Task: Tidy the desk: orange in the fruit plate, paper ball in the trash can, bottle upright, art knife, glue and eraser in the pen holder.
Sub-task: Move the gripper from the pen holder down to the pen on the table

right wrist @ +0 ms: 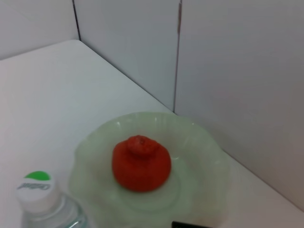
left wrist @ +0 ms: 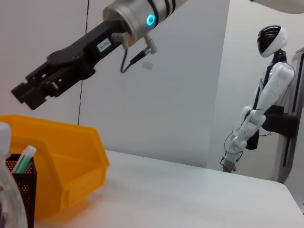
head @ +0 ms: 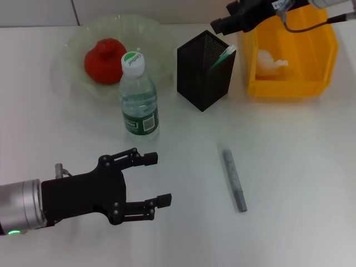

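Eyeing grey art knife flat on worktop, long axis running away from me; my left gripper nearer, open, empty. Right gripper over pen holder, finger state unclear.

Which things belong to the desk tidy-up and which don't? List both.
Job: orange, fruit plate, bottle, pen holder, white-tipped stick inside it (likely glue), trash can, paper ball, grey art knife.
Not job: white humanoid robot in the background.
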You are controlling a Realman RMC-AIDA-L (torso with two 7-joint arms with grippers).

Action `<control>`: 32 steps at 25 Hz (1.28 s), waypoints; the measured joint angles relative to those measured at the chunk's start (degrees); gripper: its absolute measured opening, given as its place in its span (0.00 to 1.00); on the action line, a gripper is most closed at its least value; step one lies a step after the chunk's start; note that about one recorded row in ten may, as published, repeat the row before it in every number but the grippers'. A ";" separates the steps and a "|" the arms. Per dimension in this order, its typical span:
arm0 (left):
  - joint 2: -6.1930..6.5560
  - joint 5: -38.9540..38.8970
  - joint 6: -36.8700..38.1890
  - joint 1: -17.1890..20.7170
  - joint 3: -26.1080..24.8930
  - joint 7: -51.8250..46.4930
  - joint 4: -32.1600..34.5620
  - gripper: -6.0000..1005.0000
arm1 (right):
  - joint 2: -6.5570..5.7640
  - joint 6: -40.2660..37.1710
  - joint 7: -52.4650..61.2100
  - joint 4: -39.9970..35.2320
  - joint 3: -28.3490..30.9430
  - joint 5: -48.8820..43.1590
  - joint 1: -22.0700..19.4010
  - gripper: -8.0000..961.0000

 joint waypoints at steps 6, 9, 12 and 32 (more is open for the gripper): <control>0.00 0.00 -0.01 -0.20 0.00 -0.03 0.01 0.84 | 0.25 -12.95 12.25 -15.92 -0.24 -3.79 -3.47 0.55; 0.00 0.00 -0.04 -0.25 0.00 -0.03 0.01 0.84 | 0.37 -21.35 19.62 -22.77 -1.06 -6.43 -4.48 0.56; 0.00 0.00 -0.06 -0.41 0.00 -0.12 0.01 0.84 | 0.54 -26.63 25.42 -23.03 -3.83 -7.44 -4.44 0.57; 0.00 -0.01 -0.10 0.04 0.00 0.21 -0.24 0.84 | 1.12 -16.27 34.78 4.33 -25.83 -7.50 1.70 0.83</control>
